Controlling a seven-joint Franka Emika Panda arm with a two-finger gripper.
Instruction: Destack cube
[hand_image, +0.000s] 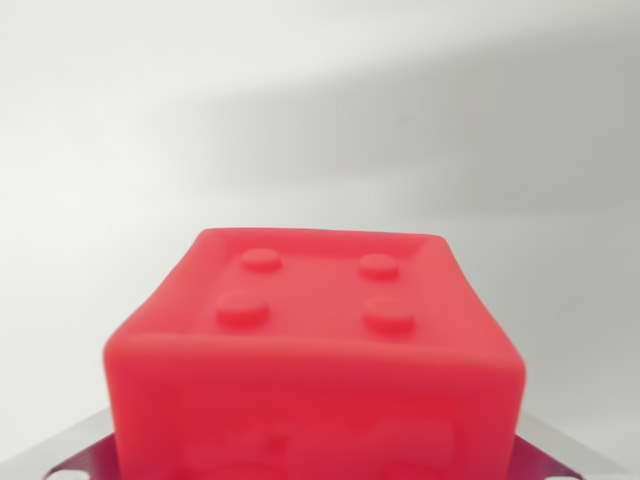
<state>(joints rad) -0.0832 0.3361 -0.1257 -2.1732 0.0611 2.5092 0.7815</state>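
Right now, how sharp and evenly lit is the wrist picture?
In the wrist view the red cube fills the lower frame; its four top studs are fairly sharp, its near face soft and blurred. A broad grey shadow band crosses the pale background from the upper right. No harsh glare.

All I get of the gripper (315, 465) from the wrist view is two grey-and-purple finger parts at the bottom corners. The left part (72, 452) pokes in at the wrist view's left corner, grey and purple, with a small slot or hole near its lower edge. The right part (562, 455) mirrors it at the wrist view's right corner and runs out of frame. Both sit level with each other. The span between them is covered, so I see no fingertips and cannot tell how the jaws stand. No arm links show.
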